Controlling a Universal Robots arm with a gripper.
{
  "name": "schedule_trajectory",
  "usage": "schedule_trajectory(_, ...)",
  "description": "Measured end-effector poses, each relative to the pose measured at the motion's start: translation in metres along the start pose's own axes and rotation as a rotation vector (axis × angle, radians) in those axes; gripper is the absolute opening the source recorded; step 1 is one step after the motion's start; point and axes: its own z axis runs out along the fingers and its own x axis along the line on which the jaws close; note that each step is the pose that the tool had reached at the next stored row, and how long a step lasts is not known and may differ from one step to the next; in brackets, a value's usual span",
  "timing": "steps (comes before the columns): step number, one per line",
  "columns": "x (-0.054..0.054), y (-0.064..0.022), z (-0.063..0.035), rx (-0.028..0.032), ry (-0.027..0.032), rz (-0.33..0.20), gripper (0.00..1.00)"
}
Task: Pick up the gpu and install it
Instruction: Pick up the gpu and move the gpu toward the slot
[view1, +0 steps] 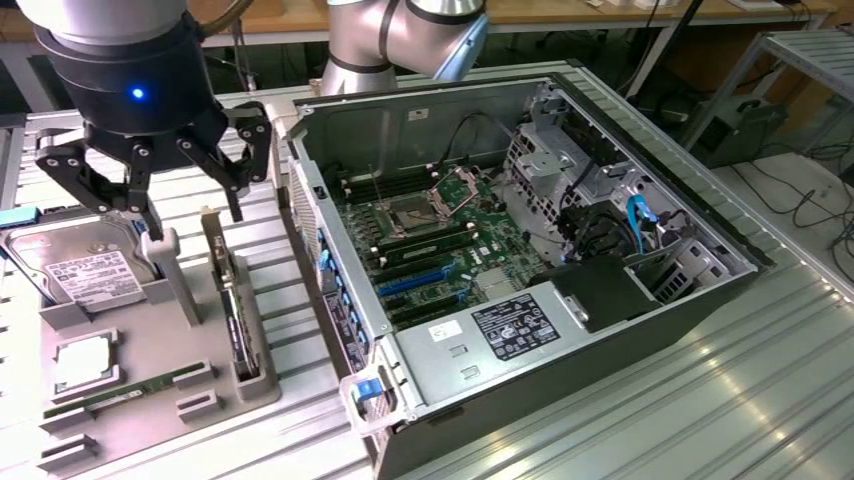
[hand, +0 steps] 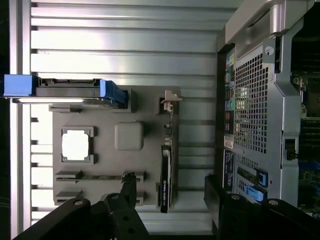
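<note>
Grey tray (view1: 140, 335) | gpu (view1: 239, 330) on edge | just below spread claw (view1: 194, 222)

Open computer case (view1: 400, 125) beside grey parts tray (view1: 187, 350).

You have the computer case (view1: 387, 125) on the counter (view1: 667, 420) at the exterior view's right, with the parts tray (view1: 160, 340) just beside it on the left. In the tray, the gpu (view1: 238, 320) stands on edge nearest the case, the hard drive (view1: 80, 265) is far left, and the RAM stick (view1: 120, 390) lies near. The claw (view1: 194, 225) hangs above the tray's far end.
</note>
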Motion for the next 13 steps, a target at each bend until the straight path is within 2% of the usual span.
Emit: schedule_trajectory(13,0.001,-0.0011,0.0238,-0.0001,0.0015,0.000,0.66)
